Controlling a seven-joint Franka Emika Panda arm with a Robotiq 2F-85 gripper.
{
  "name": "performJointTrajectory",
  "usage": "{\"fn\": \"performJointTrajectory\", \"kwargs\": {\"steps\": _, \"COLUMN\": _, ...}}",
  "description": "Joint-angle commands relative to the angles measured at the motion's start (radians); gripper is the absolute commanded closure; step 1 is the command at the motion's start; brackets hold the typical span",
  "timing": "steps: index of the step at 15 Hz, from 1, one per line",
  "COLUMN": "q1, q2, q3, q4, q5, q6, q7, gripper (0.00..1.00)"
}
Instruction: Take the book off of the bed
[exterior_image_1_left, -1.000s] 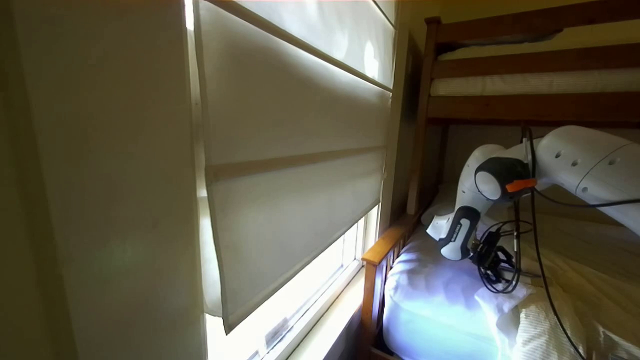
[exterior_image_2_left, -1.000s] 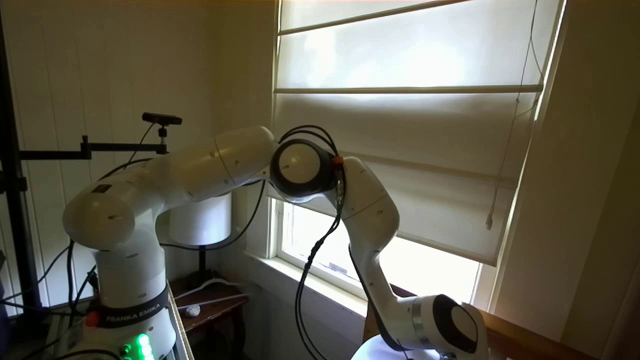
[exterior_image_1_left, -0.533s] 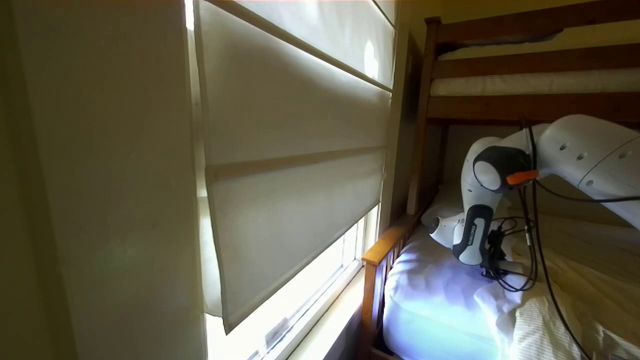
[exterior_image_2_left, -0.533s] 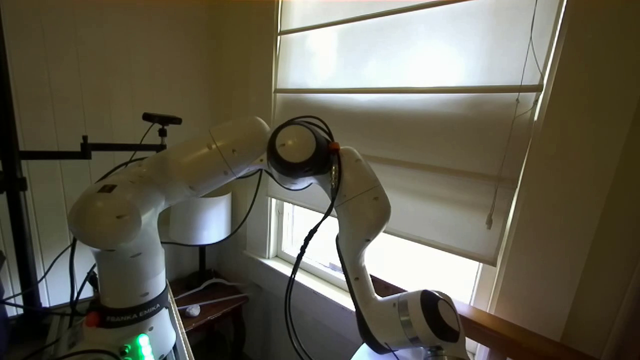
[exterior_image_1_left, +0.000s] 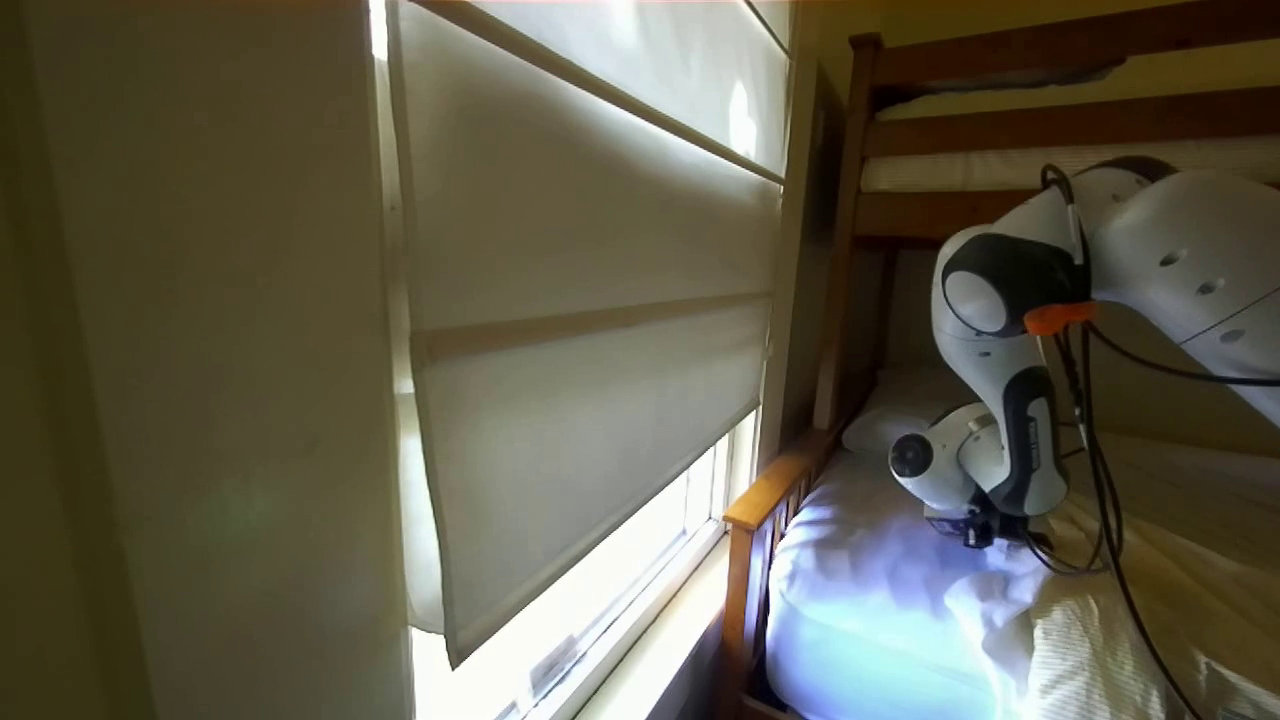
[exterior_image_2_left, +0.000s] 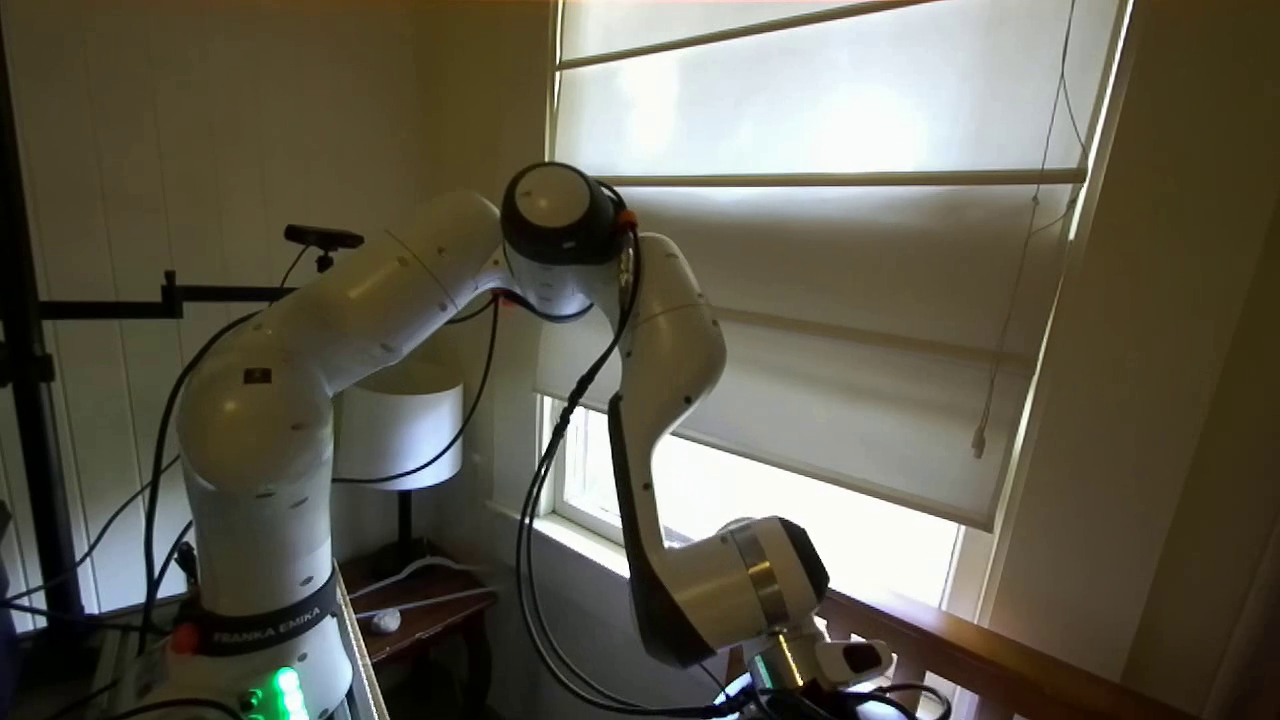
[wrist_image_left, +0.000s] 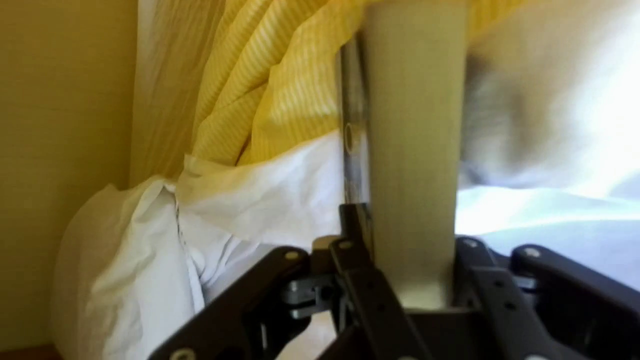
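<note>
The gripper (wrist_image_left: 411, 245) has the book (wrist_image_left: 414, 130) clamped, a pale edge showing, over the bed (exterior_image_1_left: 860, 590) (touching it or not, I can't tell).

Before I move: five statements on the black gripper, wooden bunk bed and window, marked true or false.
The black gripper holds the rectangular, cream-edged book. True.
The gripper touches the book on one side only. False: it clasps opposite sides.
The brown wooden bunk bed bears rumpled white sheets. True.
The bunk bed's upper level is open-sided. False: brown wooden rails run along it.
Bright window glass shows beneath the pale fabric blind. True.
</note>
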Motion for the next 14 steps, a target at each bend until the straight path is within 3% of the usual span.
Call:
{"fn": "performJointTrajectory", "kwargs": {"steps": 1, "q1": 0.225, "q2": -0.065, "q3": -0.210, "q4": -0.120, "q5": -0.276, "q6": 0.175, "q7": 0.233, "gripper": 0.91}}
{"fn": "performJointTrajectory", "kwargs": {"steps": 4, "q1": 0.377, "q2": -0.118, "q3": -0.324, "q4": -0.129, "q5": -0.508, "q6": 0.248, "q7": 0.398, "gripper": 0.91}}
{"fn": "performJointTrajectory", "kwargs": {"steps": 8, "q1": 0.440, "q2": -0.259, "q3": -0.295, "q4": -0.151, "q5": -0.810, "q6": 0.223, "q7": 0.548, "gripper": 0.91}}
{"fn": "performJointTrajectory", "kwargs": {"steps": 11, "q1": 0.448, "q2": -0.291, "q3": -0.289, "q4": -0.179, "q5": -0.863, "q6": 0.286, "q7": 0.576, "gripper": 0.91}}
{"fn": "performJointTrajectory", "kwargs": {"steps": 13, "q1": 0.434, "q2": -0.295, "q3": -0.311, "q4": -0.202, "q5": -0.851, "q6": 0.310, "q7": 0.584, "gripper": 0.91}}
{"fn": "performJointTrajectory", "kwargs": {"steps": 14, "q1": 0.445, "q2": -0.237, "q3": -0.295, "q4": -0.164, "q5": -0.815, "q6": 0.296, "q7": 0.573, "gripper": 0.91}}
